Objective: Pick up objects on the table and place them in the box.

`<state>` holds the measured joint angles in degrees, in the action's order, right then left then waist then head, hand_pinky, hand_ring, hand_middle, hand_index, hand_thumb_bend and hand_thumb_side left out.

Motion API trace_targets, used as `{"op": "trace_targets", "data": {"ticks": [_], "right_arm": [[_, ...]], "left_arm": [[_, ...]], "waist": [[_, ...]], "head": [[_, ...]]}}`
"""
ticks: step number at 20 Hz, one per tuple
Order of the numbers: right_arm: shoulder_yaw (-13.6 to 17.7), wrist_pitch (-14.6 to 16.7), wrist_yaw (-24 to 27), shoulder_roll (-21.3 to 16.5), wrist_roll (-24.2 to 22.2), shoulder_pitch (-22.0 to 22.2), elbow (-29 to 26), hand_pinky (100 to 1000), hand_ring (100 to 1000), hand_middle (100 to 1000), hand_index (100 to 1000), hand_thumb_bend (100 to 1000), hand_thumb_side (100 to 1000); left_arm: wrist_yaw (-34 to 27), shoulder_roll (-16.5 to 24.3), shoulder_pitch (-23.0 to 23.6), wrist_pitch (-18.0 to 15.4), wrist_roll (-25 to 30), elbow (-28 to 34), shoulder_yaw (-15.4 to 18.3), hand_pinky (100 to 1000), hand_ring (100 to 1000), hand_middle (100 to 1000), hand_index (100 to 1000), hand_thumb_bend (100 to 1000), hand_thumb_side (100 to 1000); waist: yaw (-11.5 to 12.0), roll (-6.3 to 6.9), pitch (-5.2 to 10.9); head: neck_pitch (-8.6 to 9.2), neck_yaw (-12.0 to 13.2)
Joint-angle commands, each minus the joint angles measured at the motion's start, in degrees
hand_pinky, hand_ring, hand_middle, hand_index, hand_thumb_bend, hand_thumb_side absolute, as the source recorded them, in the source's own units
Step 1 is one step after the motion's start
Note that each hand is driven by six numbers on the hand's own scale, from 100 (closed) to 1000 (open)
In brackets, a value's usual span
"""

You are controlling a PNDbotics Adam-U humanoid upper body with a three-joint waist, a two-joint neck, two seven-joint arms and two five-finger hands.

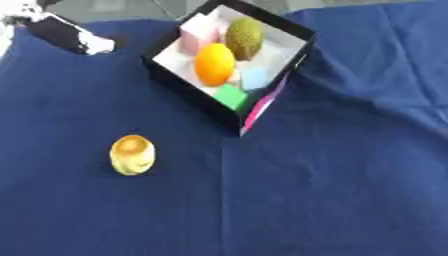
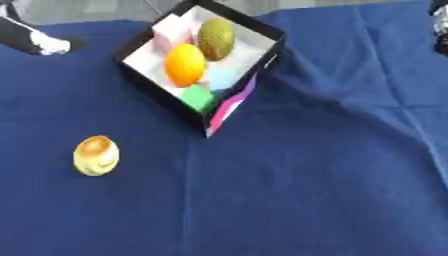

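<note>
A black box with a white inside stands askew at the back centre of the blue cloth. In it lie an orange, a brownish-green oval fruit, a pink block, a pale blue block and a green block. A yellow egg-shaped object lies alone on the cloth, front left of the box. My left hand, black with pale parts, sits at the far left, well away from the yellow object. A dark sliver of my right hand shows at the far right edge.
The blue cloth covers the whole table, with creases on the right side. The box's near corner shows a pink and purple outer face. Pale floor shows beyond the table's far edge.
</note>
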<state>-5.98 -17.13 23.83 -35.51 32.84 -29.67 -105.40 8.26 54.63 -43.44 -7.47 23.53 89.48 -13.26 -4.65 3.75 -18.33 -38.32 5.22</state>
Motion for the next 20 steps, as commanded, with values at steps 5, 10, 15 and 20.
{"op": "trace_targets", "data": {"ticks": [5, 10, 15, 20], "right_arm": [[0.8, -0.1, -0.4, -2.5, 0.5, -0.1, -0.8, 766, 761, 682, 788, 263, 432], [0.8, -0.3, -0.2, -2.6, 0.6, 0.2, -0.8, 765, 760, 681, 788, 261, 440], [0.6, -0.5, 0.0, -2.7, 0.5, 0.4, -0.8, 765, 760, 680, 787, 259, 442], [0.6, -0.5, 0.1, -2.4, 0.5, 0.5, -0.7, 765, 760, 680, 787, 258, 447]], "left_arm": [[-9.9, 11.3, 10.9, 13.8, -3.3, 17.1, 1.5, 821, 797, 753, 829, 367, 428], [-11.9, 13.2, 15.5, 20.1, -5.6, 22.4, 0.2, 799, 779, 734, 817, 379, 490], [-12.1, 13.5, 17.9, 25.2, -5.7, 24.2, -2.3, 808, 789, 752, 829, 399, 544], [-10.9, 11.0, 16.6, 27.8, -5.7, 22.5, -4.6, 808, 790, 766, 853, 461, 481]], "waist": [[0.7, 0.18, 2.80], [1.2, 0.06, 2.84], [1.4, -0.04, 2.70], [1.5, -0.24, 2.69]], "head": [[-0.27, 0.8], [-0.53, 1.5], [-1.23, 2.4], [-0.96, 2.7]]}}
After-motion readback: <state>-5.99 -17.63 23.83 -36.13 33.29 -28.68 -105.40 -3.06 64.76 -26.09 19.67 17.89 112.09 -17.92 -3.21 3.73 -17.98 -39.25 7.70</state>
